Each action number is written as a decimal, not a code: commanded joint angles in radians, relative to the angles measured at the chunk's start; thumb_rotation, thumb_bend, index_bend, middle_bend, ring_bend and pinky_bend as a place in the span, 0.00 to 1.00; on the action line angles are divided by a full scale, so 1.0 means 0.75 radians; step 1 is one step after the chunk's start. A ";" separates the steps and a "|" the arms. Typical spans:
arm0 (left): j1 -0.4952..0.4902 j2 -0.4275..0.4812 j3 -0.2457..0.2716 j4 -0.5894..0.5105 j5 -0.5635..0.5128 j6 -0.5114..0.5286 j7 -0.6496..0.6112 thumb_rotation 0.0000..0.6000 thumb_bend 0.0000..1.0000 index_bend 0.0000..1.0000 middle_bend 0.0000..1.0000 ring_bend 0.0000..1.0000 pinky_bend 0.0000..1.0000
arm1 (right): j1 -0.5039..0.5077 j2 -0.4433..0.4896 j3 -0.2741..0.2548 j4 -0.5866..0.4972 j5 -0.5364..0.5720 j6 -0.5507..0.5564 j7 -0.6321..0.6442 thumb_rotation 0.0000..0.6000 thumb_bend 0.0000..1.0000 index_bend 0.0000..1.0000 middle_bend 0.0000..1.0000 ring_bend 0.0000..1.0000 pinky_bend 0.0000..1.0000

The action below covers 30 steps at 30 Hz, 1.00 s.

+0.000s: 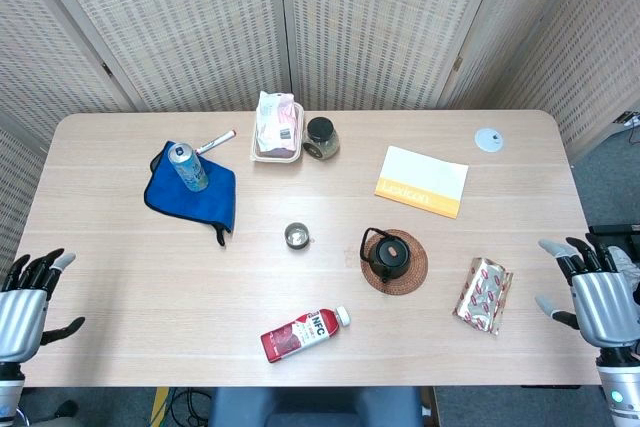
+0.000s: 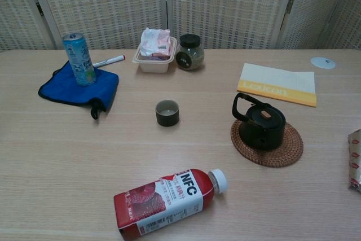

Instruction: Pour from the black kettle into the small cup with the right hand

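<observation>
Across the wooden table (image 1: pixel 120 277), both hands waited empty at the near corners while the black kettle (image 2: pixel 261 126) sat untouched.

Furthest left, the left hand (image 1: pixel 25 297) hung off the table's edge with fingers spread apart and holding nothing. Next came a blue cloth (image 2: pixel 70 87) with a drink can (image 2: pixel 79 59) upright on it and a marker (image 2: pixel 109 61) just behind. A food tray (image 2: pixel 154 56) and a dark jar (image 2: pixel 189 52) stood at the back. The small cup (image 2: pixel 167 112) stood near mid-table, with a red juice bottle (image 2: pixel 168 201) lying on its side in front of it. Right of the cup, apart from it, the kettle rested on a woven coaster (image 2: pixel 285 153), a yellow-edged booklet (image 2: pixel 277 84) behind it. A patterned packet (image 1: pixel 485 293) lay between the kettle and the right hand (image 1: pixel 600 292), which was also spread wide and empty.
</observation>
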 commanded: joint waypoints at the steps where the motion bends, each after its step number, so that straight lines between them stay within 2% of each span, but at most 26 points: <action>1: 0.004 -0.004 0.002 0.006 -0.004 0.002 -0.002 1.00 0.11 0.15 0.11 0.14 0.05 | 0.007 0.005 -0.002 -0.009 -0.005 -0.011 -0.004 1.00 0.00 0.23 0.31 0.17 0.12; 8: 0.010 -0.010 0.001 0.020 0.000 0.014 -0.014 1.00 0.11 0.15 0.11 0.14 0.05 | 0.020 0.020 -0.008 -0.040 0.006 -0.051 -0.021 1.00 0.00 0.23 0.31 0.18 0.12; 17: 0.016 -0.030 -0.002 0.040 -0.022 0.011 0.001 1.00 0.11 0.15 0.11 0.14 0.05 | 0.028 0.064 -0.016 -0.129 0.093 -0.142 -0.075 1.00 0.00 0.23 0.31 0.19 0.13; 24: 0.005 -0.043 -0.008 0.044 -0.017 0.002 0.005 1.00 0.11 0.15 0.11 0.14 0.05 | 0.050 0.055 -0.019 -0.125 0.050 -0.149 -0.071 1.00 0.00 0.23 0.31 0.19 0.13; 30: 0.008 -0.046 -0.009 0.046 -0.014 0.012 0.008 1.00 0.11 0.15 0.11 0.14 0.05 | 0.136 0.059 -0.009 -0.179 0.007 -0.249 -0.093 1.00 0.00 0.23 0.31 0.19 0.13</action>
